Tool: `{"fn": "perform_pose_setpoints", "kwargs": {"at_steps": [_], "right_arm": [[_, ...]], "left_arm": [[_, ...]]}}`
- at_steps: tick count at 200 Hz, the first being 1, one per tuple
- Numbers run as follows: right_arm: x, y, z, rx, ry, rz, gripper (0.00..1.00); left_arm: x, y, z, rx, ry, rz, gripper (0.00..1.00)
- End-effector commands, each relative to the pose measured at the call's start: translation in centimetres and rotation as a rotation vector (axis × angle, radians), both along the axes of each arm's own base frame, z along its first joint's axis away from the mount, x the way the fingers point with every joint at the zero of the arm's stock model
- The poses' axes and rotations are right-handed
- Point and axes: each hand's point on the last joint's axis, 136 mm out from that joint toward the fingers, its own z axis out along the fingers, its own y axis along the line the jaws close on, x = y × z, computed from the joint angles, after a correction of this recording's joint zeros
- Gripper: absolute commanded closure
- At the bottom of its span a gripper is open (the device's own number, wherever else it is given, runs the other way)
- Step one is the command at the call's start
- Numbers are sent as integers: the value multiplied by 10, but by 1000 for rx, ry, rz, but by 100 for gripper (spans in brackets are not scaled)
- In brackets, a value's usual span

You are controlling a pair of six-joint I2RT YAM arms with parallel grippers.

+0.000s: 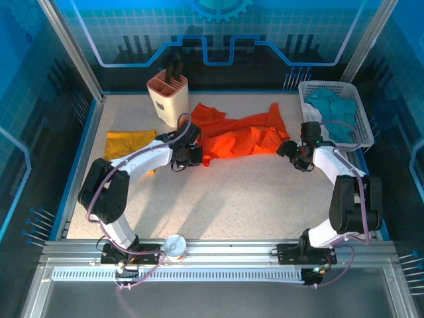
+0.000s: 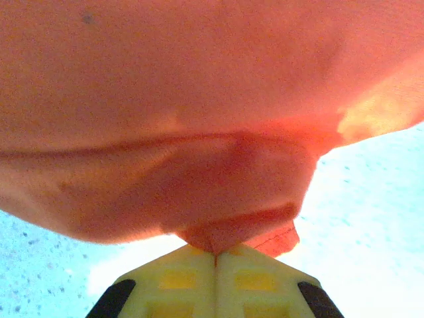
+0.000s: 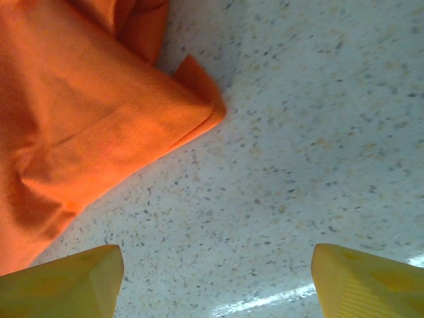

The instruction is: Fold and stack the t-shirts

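An orange-red t-shirt lies crumpled across the back middle of the table. My left gripper sits at its left edge and is shut on a pinch of that cloth, which hangs over the yellow fingertips. My right gripper is at the shirt's right end, open, with bare table between its fingers. A corner of the orange-red shirt lies just ahead and to the left of them. A mustard-yellow t-shirt lies folded at the left of the table, partly under my left arm.
A cream holder with dark utensils stands at the back left, close to the shirt. A white basket with teal cloth sits at the back right. A small round can rests at the near edge.
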Motion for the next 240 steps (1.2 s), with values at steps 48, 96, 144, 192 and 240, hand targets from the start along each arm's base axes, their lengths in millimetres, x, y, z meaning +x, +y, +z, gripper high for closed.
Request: {"fn": "perform_pose_setpoints", "kwargs": {"at_steps": [48,96,144,192,240], "right_arm": [[9,-11,-6,29,0,0,33],[17,8,-32,111,6,65,59],[29,11,-37,101,-10,72,45],[43,30,-46,131,-3,101,57],[39,35,-28,105,-34,121,96]], "left_arm": [[-55,-6,26,-102,132,-70,100],[-62,-3,15,-90,164,-73,100],[-62,4,22,-63,148,-71,100],[-62,3,19,-65,154,-74,100],[-62,18,18,-17,154,-81,100]]}}
